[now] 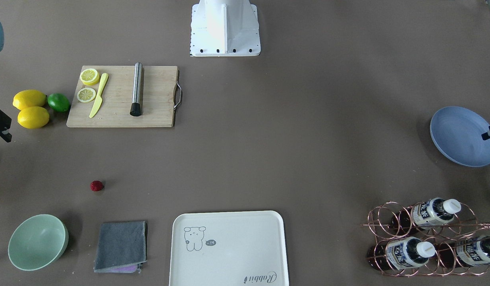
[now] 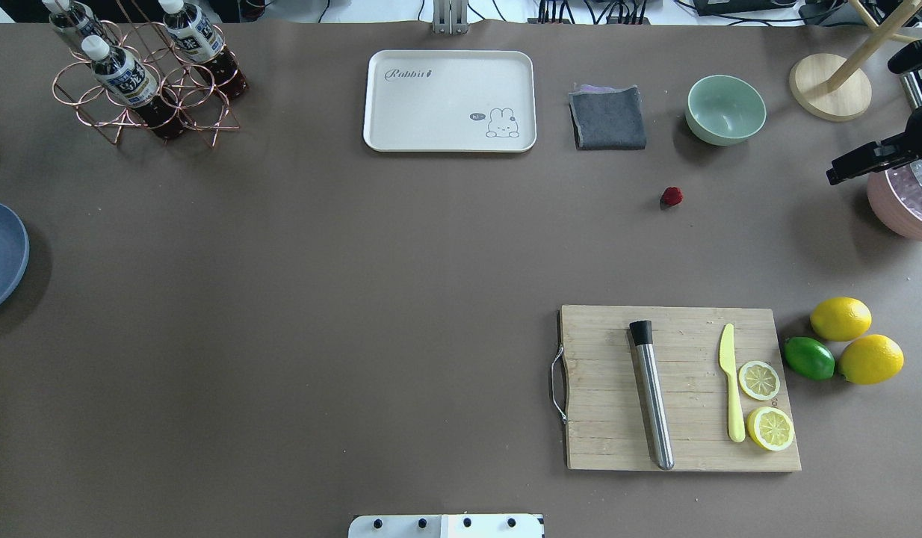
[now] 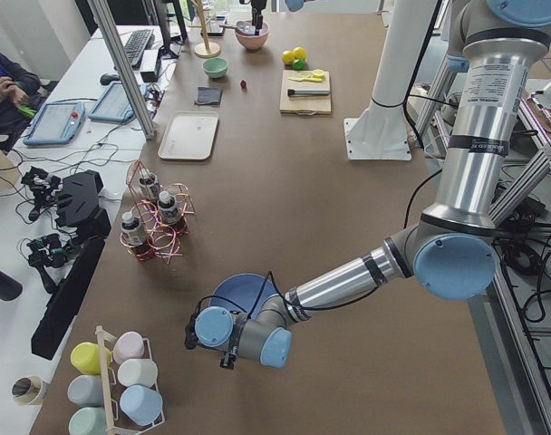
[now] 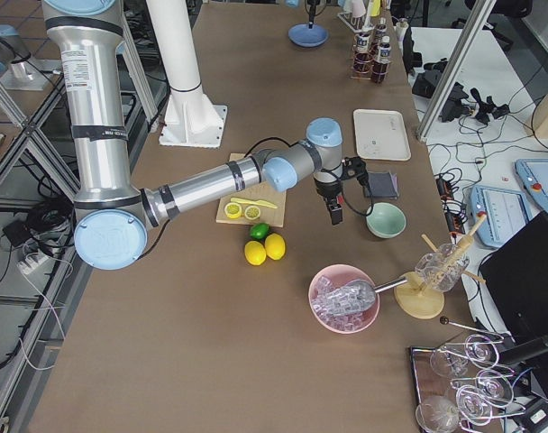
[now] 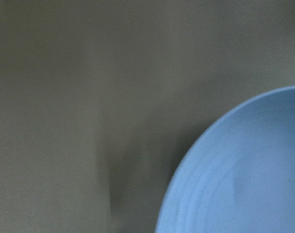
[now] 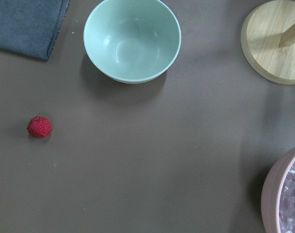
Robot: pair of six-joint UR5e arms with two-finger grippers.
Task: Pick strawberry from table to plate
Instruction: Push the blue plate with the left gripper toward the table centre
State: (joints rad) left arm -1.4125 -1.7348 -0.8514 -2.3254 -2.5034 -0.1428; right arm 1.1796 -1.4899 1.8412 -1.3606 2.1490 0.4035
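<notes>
Overhead exterior: the strawberry (image 2: 672, 196) lies on the bare table (image 2: 356, 299), near the green bowl (image 2: 725, 109), well apart from the plate (image 2: 1, 254)
Progress: strawberry not yet picked up; grasping, carrying and placing all remain, I judge
Berry's look: tiny, dark red, roundish, bumpy
Right gripper (image 2: 838, 173): off towards the table's end; how wide its fingers stand I cannot tell
Left gripper (image 1: 489, 134): over the plate's rim; fingers likewise unclear

I logged the worktop (image 2: 356, 299) as matt. The strawberry (image 6: 39, 127) looked rough, bumpy; the plate (image 1: 455, 135) smooth, matt, faintly ringed. The cutting board (image 2: 603, 388) was grained wood, the bar (image 2: 653, 403) on it brushed metal, the cloth (image 2: 609, 118) soft, napped.
</notes>
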